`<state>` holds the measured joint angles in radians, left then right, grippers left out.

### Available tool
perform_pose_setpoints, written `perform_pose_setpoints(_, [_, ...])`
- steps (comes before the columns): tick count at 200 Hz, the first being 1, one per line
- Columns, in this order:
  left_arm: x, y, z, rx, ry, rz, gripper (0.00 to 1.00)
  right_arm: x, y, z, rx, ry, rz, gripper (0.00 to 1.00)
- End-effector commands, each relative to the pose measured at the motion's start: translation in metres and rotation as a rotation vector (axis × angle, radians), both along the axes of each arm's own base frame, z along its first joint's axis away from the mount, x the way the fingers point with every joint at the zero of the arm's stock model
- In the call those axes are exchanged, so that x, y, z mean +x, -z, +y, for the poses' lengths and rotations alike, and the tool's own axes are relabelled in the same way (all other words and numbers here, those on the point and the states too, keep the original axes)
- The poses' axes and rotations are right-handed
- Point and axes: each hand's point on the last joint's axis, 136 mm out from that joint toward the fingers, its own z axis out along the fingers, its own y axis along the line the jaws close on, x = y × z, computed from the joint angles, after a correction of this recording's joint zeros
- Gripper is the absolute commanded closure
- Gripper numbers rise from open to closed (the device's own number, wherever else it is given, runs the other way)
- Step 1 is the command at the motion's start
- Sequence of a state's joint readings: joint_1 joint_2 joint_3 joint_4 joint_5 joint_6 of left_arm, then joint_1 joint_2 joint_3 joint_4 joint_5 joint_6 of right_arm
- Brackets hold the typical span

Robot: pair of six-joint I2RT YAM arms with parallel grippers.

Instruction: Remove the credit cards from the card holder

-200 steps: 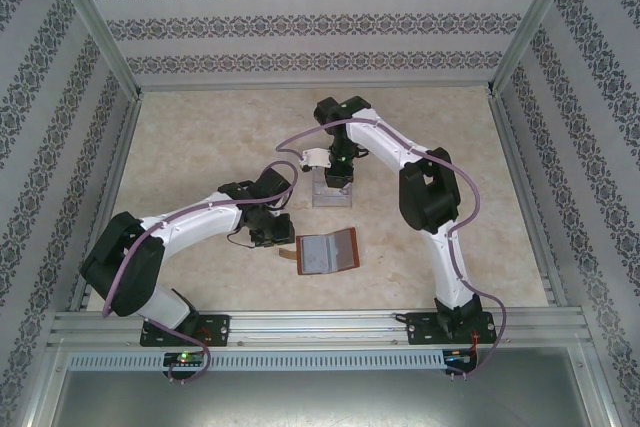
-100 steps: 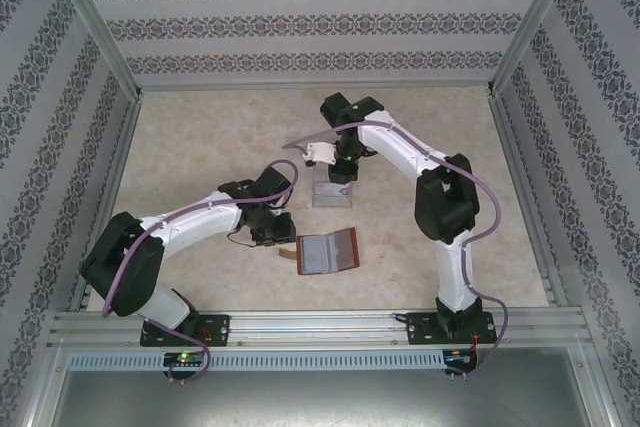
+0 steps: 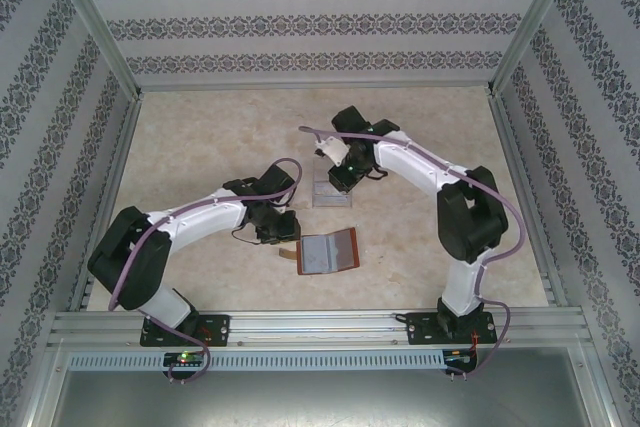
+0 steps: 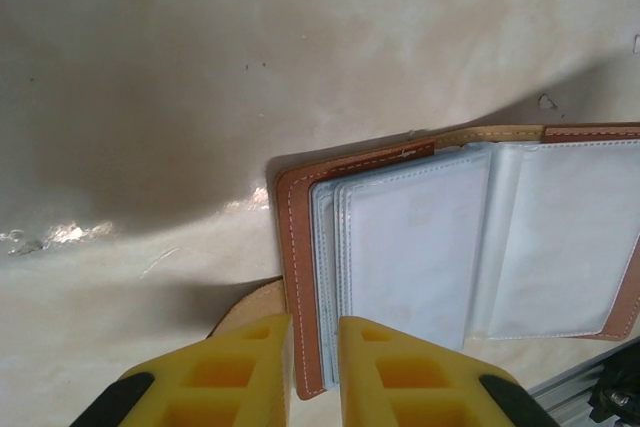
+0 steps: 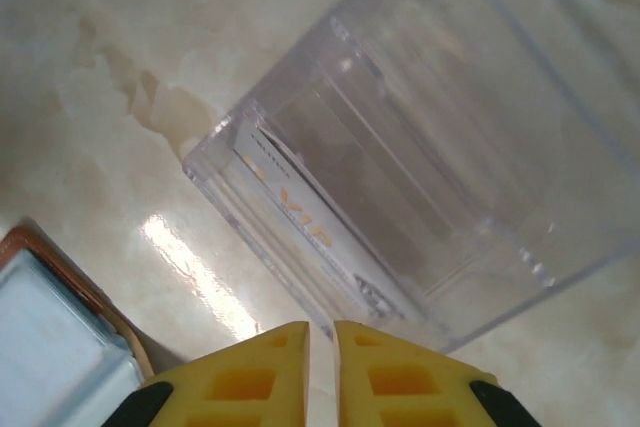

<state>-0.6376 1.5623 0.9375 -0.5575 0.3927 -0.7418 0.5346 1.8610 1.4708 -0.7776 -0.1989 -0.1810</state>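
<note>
Though perhaps nearly emptied, note the left gripper (image 4: 315,357) almost together just above the left edge of the open card holder (image 4: 400,247), holding nothing. Note the right gripper (image 5: 321,357) closed, empty, over the clear tray (image 5: 500,127) just beyond the holder, one credit card (image 5: 290,202) inside.

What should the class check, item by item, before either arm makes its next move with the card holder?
1. The card holder lies open: ok.
2. The left gripper pinches the holder's edge: not ok, just above it.
3. The right gripper is open for another card: not ok, shut.
4. A credit card lies inside the clear tray: ok.
5. Cards are left in the holder's sleeves: cannot tell.
</note>
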Motion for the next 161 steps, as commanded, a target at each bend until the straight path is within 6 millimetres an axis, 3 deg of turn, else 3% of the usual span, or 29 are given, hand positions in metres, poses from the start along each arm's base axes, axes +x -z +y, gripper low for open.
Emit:
perform_pose_setpoints(1, [0.005,0.000,-0.012,-0.029,0.015,-0.005,0.79,0.016,-0.019,0.006,0.145,0.303,-0.011,0.89])
perform_pose_setpoints(25, [0.004,0.006,-0.015,-0.026,0.021,0.008,0.80,0.019,-0.012,0.013,0.206,0.405,0.070,0.90])
perform_pose_setpoints(65, [0.001,0.009,-0.014,-0.023,0.022,0.013,0.80,0.025,0.003,0.022,0.231,0.433,0.108,0.90])
perform_pose_setpoints(130, [-0.001,0.011,-0.012,-0.015,0.019,0.018,0.79,0.027,0.030,0.023,0.198,0.448,0.144,0.90])
perform_pose_setpoints(161, [0.000,0.011,-0.013,-0.017,0.019,0.020,0.80,0.029,0.029,0.021,0.190,0.452,0.135,0.90])
